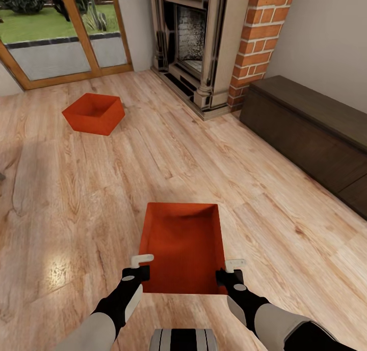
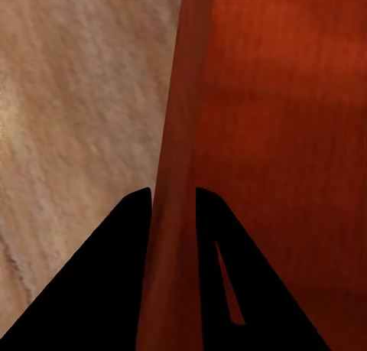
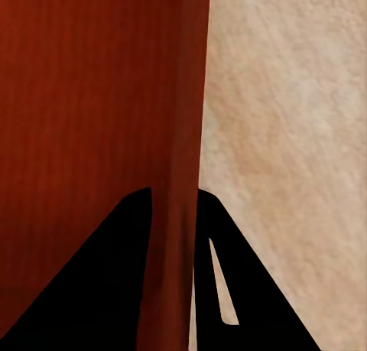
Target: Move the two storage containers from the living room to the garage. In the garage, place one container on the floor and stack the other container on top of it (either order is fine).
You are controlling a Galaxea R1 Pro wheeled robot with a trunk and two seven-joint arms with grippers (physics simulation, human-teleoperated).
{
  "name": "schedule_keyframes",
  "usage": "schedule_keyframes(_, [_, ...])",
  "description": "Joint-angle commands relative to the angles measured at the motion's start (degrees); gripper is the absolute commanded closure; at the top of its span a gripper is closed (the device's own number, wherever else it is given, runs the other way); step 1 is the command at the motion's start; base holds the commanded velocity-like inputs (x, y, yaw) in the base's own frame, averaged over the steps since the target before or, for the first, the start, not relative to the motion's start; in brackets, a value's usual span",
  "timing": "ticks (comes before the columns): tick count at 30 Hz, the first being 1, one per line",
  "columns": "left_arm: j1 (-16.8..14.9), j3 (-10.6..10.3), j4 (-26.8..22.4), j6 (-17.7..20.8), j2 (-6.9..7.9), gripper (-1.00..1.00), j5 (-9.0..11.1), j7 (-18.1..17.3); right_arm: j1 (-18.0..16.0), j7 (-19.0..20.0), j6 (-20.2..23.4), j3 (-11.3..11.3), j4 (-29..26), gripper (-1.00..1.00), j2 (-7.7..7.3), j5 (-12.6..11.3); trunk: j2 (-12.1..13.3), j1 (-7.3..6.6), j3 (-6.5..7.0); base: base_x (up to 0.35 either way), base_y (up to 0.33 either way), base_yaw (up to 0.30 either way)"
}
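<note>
Orange-red near bin: head view, open top up, directly between the two tools, over the wood floor; whether it rests on the planks or is lifted clear I cannot tell.
Left tool: head view, at the near bin's left wall close to its nearest corner, pale finger reaching onto the rim.
Right tool: head view, at the near bin's right wall close to the nearest corner, pale finger at the rim.
Far bin: head view, on the floor well ahead of the left tool and off to its left, turned at an angle, near the glass doors.
Fireplace: head view, far ahead of the right tool, brick column beside it.
Bench: head view, long, low and dark, against the wall ahead and right of the right tool, well apart from both bins.
Left tool: left wrist view, two dark fingers closed onto the near bin's thin wall, one finger outside over the floor, one inside.
Right tool: right wrist view, fingers likewise pinching the near bin's wall, one inside, one outside over the floor.
</note>
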Motion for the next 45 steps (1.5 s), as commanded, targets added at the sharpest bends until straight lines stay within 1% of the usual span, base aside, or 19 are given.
schedule_keyframes(1, [-0.01, 0.63, -0.06, 0.43, 0.00, 1.00, -1.20, 0.96, -0.03, -0.46, -0.38, -0.52, 0.14, 1.00, -0.37, -0.94, 0.39, -0.23, 0.15, 0.000, 0.000, 0.000])
schedule_keyframes(7, [-0.01, 0.58, 0.50, 0.43, 0.00, 1.00, -1.12, 0.96, -0.05, -0.46, -0.31, -0.15, 0.15, 1.00, -0.37, -0.77, 2.80, -1.54, 1.22, 0.000, 0.000, 0.000])
schedule_keyframes(9, [0.00, 0.63, 0.17, 0.38, 0.08, 1.00, -1.03, 0.96, -0.03, -0.46, -0.35, -0.55, 0.14, 1.00, -0.30, -0.82, 3.60, -1.98, 1.58, 0.000, 0.000, 0.000])
schedule_keyframes(45, [-0.02, 0.66, -0.07, 0.34, 0.09, 1.00, -0.95, 0.96, -0.05, -0.38, -0.21, -0.04, 0.17, 1.00, -0.14, -0.91, 18.04, -9.89, 8.05, 0.000, 0.000, 0.000])
